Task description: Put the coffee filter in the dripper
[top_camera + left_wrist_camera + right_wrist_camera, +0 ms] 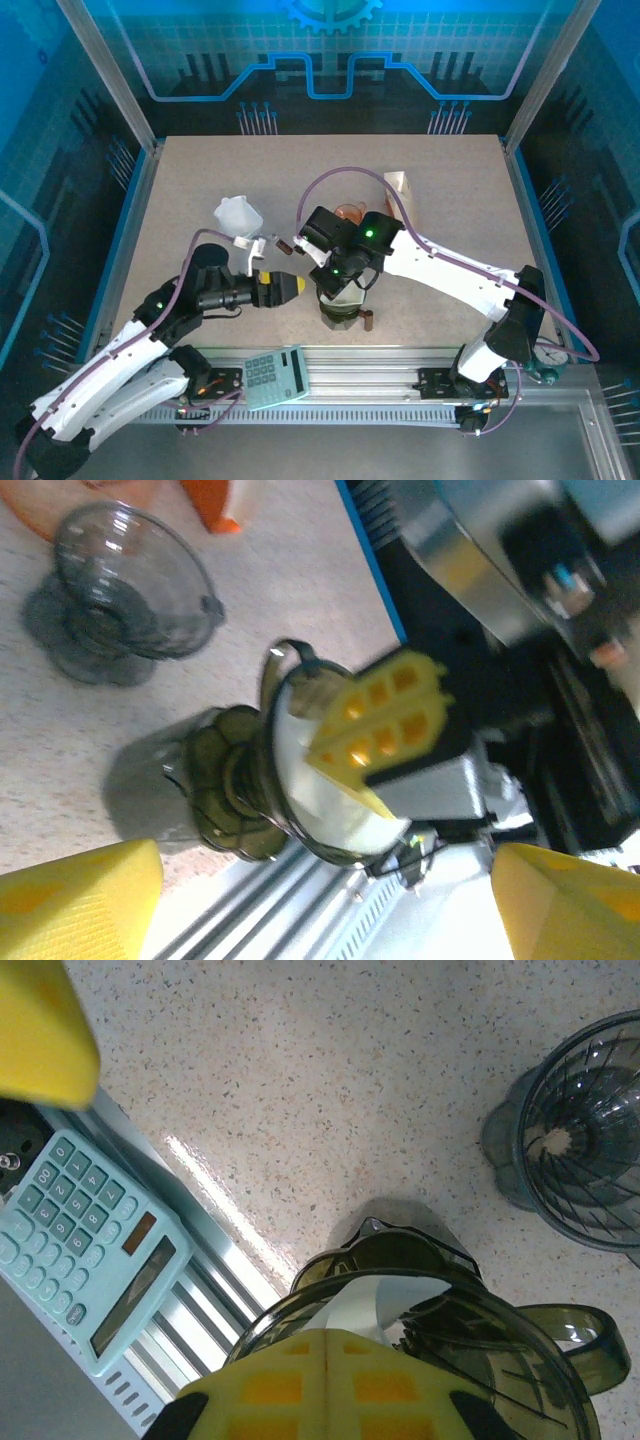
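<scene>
right gripper [328, 1352]: fingers together, apparently pinching white paper coffee filter [350, 1305] | filter: directly under its tips, inside olive translucent plastic dripper [400, 1252] | left gripper [325, 880]: fingers apart, empty, dripper straight ahead | nearer: right arm

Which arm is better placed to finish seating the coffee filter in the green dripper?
Right, probably. The right pincer, shut, sits inside the green dripper, right at the white filter. The left pincer is open, beside the dripper and apart from it.
</scene>
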### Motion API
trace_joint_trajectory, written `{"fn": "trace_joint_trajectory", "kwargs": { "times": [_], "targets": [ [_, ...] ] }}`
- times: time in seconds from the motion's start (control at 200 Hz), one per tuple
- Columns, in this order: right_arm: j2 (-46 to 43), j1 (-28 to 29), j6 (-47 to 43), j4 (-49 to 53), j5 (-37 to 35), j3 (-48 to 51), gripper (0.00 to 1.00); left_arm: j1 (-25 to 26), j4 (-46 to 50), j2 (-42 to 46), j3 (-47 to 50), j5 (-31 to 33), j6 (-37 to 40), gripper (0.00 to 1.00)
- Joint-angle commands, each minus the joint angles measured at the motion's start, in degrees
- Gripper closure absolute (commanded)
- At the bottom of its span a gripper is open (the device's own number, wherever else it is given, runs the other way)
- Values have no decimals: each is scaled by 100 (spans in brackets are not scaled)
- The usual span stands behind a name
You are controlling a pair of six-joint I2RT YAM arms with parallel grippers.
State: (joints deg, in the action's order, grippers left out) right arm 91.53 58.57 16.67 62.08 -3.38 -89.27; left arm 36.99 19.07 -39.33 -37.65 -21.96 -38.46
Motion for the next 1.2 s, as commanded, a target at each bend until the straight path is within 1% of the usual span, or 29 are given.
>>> {"fn": "trace_joint_trajectory", "kwargs": {
  "times": [0.0, 0.03, 0.11, 0.185, 0.235, 0.34, 0.415, 0.52, 0.64, 0.806, 0.916, 1.071, 1.196],
  "targets": [
    [-151, 59, 125, -168, 74, 127, 92, 375, -286, -35, 184, -362, 313, 9],
    [-169, 45, 129, -200, 74, 158, 90, 470, -298, -52, 204, -362, 351, 8],
    [-204, 43, 170, -256, 65, 221, 87, 709, -273, -138, 197, -319, 471, 8],
    [-227, 41, 219, -291, 53, 263, 81, 922, -227, -229, 184, -180, 564, 14],
    [-257, 41, 238, -324, 56, 293, 76, 1026, -170, -321, 170, -33, 594, 16],
    [-335, 32, 281, -368, 41, 321, 74, 1103, -162, -455, 193, 148, 561, 28],
    [-379, 24, 302, -385, 39, 322, 74, 1102, -271, -477, 253, 220, 486, 31],
    [-416, 24, 332, -419, 55, 357, 74, 1108, -510, -529, 358, 209, 359, 30],
    [-455, 6, 374, -487, 76, 434, 74, 1126, -748, -633, 446, 277, 236, 26],
    [-473, 6, 390, -521, 101, 495, 75, 1151, -918, -791, 504, 435, 116, 21],
    [-499, 6, 407, -548, 125, 531, 75, 1152, -928, -837, 521, 690, 34, 18],
    [-513, -4, 434, -592, 162, 587, 76, 1157, -844, -986, 463, 1024, -39, 19],
    [-539, -3, 442, -619, 180, 604, 76, 1152, -850, -1058, 460, 1098, -74, 19]
  ]
}}
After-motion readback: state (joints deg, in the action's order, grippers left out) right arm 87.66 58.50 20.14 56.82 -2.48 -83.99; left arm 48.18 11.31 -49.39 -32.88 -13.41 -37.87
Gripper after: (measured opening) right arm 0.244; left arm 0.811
